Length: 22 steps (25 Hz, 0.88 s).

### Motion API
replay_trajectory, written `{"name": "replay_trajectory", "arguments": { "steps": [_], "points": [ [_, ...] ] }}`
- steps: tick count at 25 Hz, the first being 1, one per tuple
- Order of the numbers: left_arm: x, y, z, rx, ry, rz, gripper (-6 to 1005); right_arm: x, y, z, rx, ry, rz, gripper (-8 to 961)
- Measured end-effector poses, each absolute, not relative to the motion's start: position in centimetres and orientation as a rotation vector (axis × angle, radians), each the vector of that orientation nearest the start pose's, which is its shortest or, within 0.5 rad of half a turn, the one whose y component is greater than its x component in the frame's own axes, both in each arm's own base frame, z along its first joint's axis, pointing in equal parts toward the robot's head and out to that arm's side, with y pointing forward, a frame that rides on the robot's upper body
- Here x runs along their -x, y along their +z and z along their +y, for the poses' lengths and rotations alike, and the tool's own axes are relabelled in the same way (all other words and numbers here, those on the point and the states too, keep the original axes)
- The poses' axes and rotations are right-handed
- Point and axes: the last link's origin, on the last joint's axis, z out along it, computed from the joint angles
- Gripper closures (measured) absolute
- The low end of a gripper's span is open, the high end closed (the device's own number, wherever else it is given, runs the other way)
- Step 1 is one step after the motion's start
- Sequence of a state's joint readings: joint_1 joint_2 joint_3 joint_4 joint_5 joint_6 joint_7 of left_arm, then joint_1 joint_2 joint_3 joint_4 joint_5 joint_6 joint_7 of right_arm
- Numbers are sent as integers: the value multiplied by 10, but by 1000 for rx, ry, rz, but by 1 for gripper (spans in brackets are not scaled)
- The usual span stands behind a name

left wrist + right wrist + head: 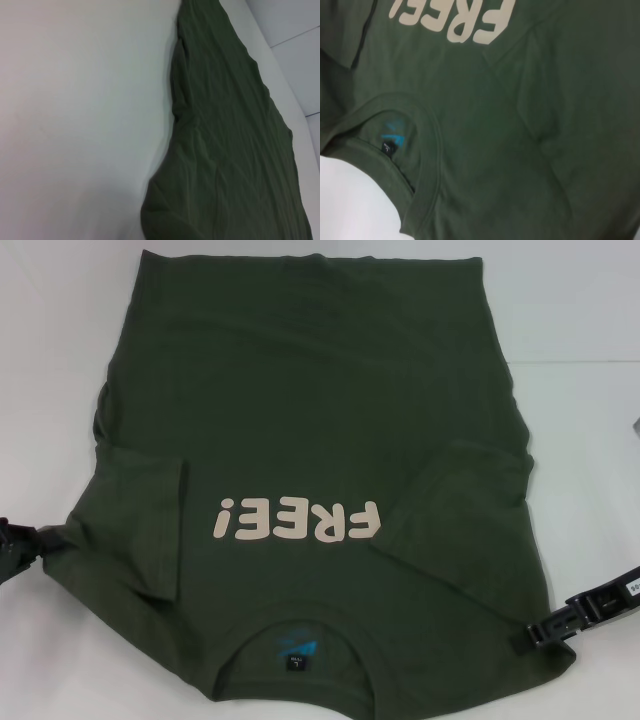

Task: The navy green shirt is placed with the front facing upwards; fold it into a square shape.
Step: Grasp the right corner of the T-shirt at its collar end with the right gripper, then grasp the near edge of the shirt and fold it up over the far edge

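You are at the side-fold stage: the shirt (330, 410) lies face up across the white table (50, 360), collar (300, 640) at the near edge and hem far, and both short sleeves already lie turned in over the chest, one on each side of the cream lettering (297, 521). The left gripper (22, 545) sits at the shirt's near-left edge by the shoulder, the right gripper (560, 622) at the near-right edge; the left fingers are shut with the shirt's edge pinched, but I cannot tell how wide the right pair of fingers stands or whether they have cloth pinched. By my reading, the next move is to take each long side in toward the middle, then bring the hem toward the collar to make the square; that calls for a pinch through one layer only at the edge, and even lifting so the sleeves do not slide back out. The fabric is soft, matt, dark olive knit, limp and prone to creasing; shallow wrinkles run along the left edge in the left wrist view. The collar is a ribbed round band with a small blue label (390, 135) inside.
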<state>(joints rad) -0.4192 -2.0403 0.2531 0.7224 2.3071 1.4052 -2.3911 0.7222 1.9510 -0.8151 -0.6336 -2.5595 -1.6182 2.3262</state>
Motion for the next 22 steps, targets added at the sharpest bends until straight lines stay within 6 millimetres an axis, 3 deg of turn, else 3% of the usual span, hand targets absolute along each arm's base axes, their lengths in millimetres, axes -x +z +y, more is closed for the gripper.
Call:
{"name": "replay_trajectory", "arguments": {
  "steps": [11,22],
  "points": [
    [376,65,301,-2151,1030,2660,993,-274,17,347,2607,-198,1666,94],
    [375,65,301,-2148,1031,2658,992,-292,32,341,2534,-262,1722,99]
  ]
}}
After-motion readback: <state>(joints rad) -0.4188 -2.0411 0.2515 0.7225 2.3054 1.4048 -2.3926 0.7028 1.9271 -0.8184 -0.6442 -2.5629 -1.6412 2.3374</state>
